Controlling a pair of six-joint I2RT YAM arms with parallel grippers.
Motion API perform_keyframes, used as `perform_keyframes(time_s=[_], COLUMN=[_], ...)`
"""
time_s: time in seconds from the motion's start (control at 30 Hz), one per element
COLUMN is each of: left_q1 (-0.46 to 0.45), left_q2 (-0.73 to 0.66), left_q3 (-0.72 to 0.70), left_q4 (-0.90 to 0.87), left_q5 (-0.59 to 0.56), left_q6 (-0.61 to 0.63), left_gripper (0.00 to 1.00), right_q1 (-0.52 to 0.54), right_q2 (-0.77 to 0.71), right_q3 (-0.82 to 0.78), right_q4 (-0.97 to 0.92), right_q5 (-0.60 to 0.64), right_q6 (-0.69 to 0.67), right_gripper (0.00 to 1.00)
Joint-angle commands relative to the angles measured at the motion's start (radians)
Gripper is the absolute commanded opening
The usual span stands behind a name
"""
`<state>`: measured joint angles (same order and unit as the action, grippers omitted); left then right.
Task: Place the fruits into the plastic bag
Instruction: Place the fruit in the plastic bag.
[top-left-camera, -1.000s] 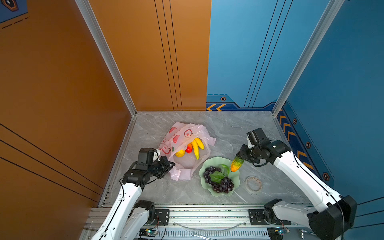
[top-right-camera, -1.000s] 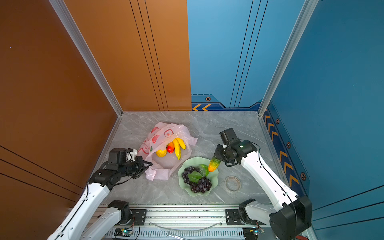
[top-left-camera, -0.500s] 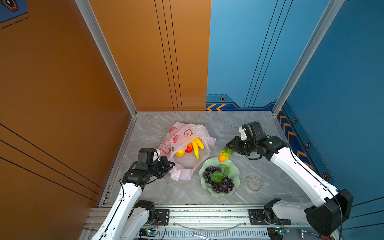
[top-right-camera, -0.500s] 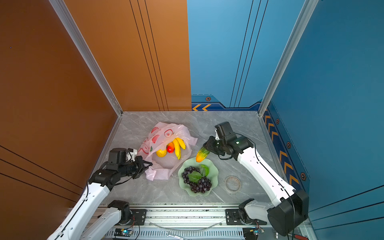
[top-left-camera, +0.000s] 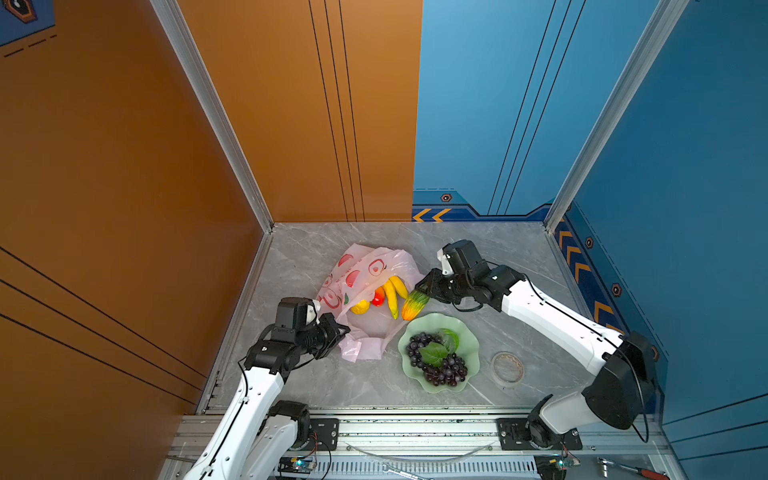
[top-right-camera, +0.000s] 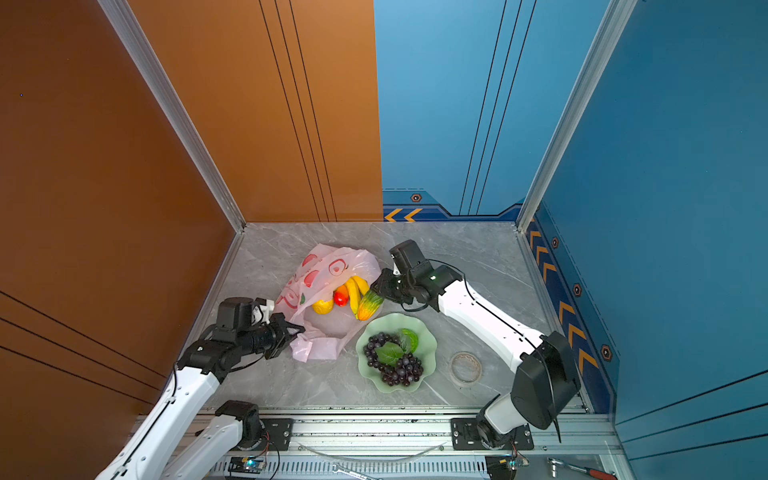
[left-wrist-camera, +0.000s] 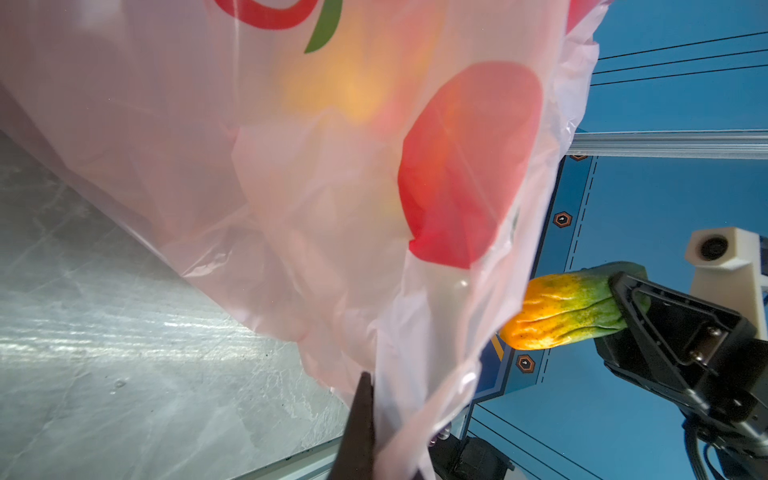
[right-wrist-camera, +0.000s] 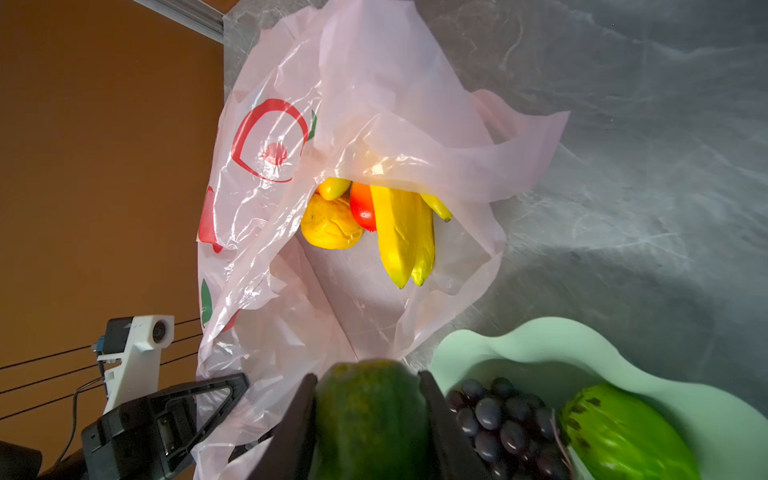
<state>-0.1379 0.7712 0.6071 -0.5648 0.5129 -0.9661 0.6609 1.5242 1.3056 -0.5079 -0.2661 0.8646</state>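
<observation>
The green-orange oblong fruit (top-left-camera: 414, 304), judged light, rigid and slick, is pinched by its green end in the right gripper (top-left-camera: 424, 293) just beside the open mouth of the plastic bag (top-left-camera: 365, 270), whose thin, limp rim is clamped in the pressed-together left gripper (top-left-camera: 341, 330).

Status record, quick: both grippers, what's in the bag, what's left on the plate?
left gripper: shut on bag rim, holding the mouth open
right gripper: shut on green-orange fruit, at the bag mouth
in bag: bananas, lemon, red mango
on plate: grapes, green ball
beside plate: tape roll
</observation>
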Motion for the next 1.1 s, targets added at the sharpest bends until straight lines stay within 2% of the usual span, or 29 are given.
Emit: perform_keyframes(time_s=[0.0,0.8,1.07], left_q1=[-0.006,-0.003,0.003], left_q2=[-0.012,-0.003,-0.012], left_q3=[-0.014,-0.01,-0.029], left_q4=[0.0,0.0,0.001], left_q5=[-0.016,-0.02,-0.03], left_q6=[-0.006,-0.011,-0.013], left_gripper=[0.0,0.0,0.0], right_q1=[0.027,0.152,0.184], right_q2=[0.045,0.425,0.517], right_q3=[0.04,0.271,0.303], right_q4=[0.069,0.141,0.172], right_q5=[-0.007,-0.089,-0.121], right_q6=[0.026,0.05,0.079], right_gripper=[0.31,0.29,0.29])
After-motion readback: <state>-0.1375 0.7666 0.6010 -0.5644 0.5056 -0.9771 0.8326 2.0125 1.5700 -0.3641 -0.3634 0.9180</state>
